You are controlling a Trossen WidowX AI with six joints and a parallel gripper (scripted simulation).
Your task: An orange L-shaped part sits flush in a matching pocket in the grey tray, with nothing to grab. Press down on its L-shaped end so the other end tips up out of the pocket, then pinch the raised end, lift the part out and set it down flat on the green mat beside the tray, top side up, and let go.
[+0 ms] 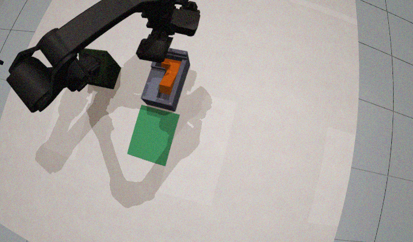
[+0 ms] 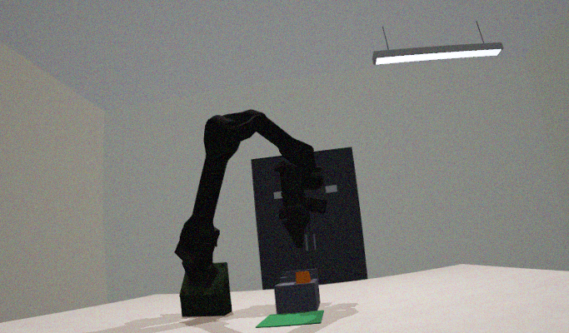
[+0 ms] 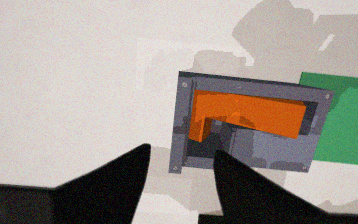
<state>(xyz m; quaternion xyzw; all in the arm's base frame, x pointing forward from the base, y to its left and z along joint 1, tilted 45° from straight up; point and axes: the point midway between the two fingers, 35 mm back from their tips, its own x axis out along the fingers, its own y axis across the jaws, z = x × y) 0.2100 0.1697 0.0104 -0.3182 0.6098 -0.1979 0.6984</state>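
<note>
Arm point(image 2: 213, 183) arched high over tray point(image 1: 152, 88). Mat point(image 1: 152, 136) flat just beside tray, apart from it by a thin gap. Tray upright, pocket facing up. Part point(image 1: 169, 75) in pocket, long end tipped up toward mat, L end low. Gripper point(image 3: 180, 165) well above tray, off its far end from mat; jaws partly spread, nothing between.

Risks, as judgement: raised end may drop back flush before pinch, no hold on it. Descent off-centre could strike tray wall, or knock part down. Jaw gap possibly too narrow to straddle raised end.
</note>
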